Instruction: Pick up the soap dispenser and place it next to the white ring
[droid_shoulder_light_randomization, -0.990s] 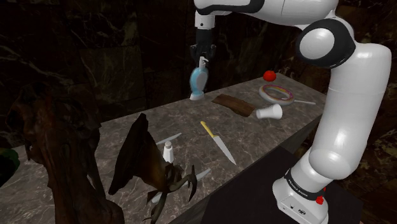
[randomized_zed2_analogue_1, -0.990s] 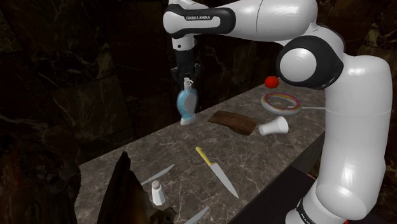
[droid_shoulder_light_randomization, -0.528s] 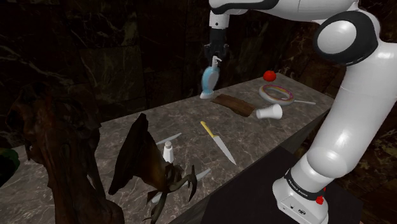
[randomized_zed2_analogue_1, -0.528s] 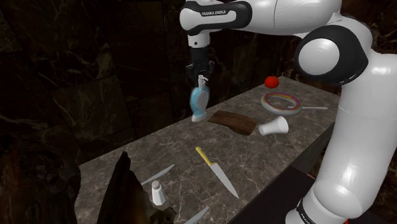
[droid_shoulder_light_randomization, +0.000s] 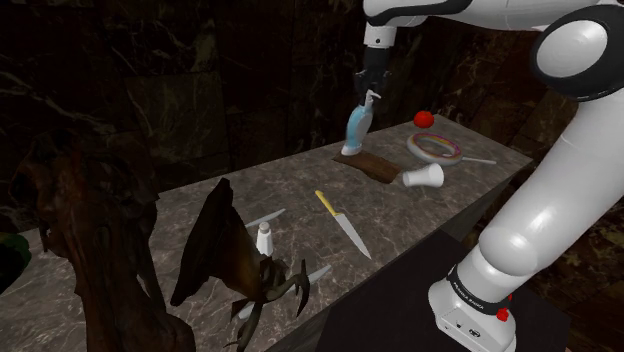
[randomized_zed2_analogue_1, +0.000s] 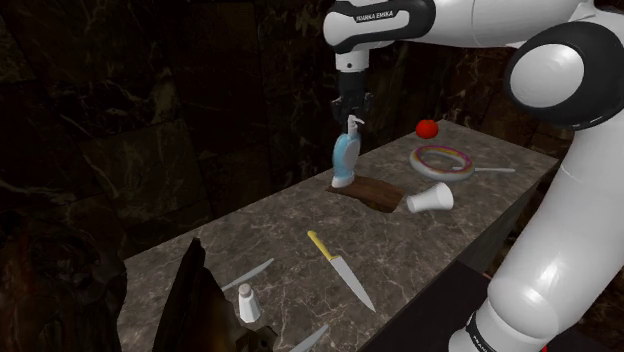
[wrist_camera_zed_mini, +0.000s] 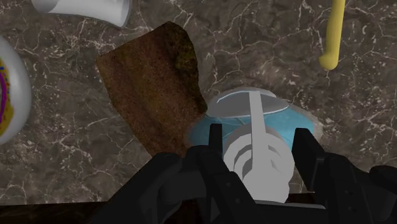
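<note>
The all-black claw (droid_shoulder_light_randomization: 371, 88) is clamping the white pump head of the light-blue soap dispenser (droid_shoulder_light_randomization: 356, 130), its fingers closed partway against both sides. The dispenser is hanging upright near the far edge of the dark marbled counter (droid_shoulder_light_randomization: 290, 180), its base over one end of a flat, rough brown slab (droid_shoulder_light_randomization: 368, 165); contact there cannot be told. The white ring with a coloured inner band (wrist_camera_zed_mini: 18, 89) is lying beyond the slab, with bare counter showing between them. A white cup (droid_shoulder_light_randomization: 423, 177) is lying on its side just beside the ring.
</note>
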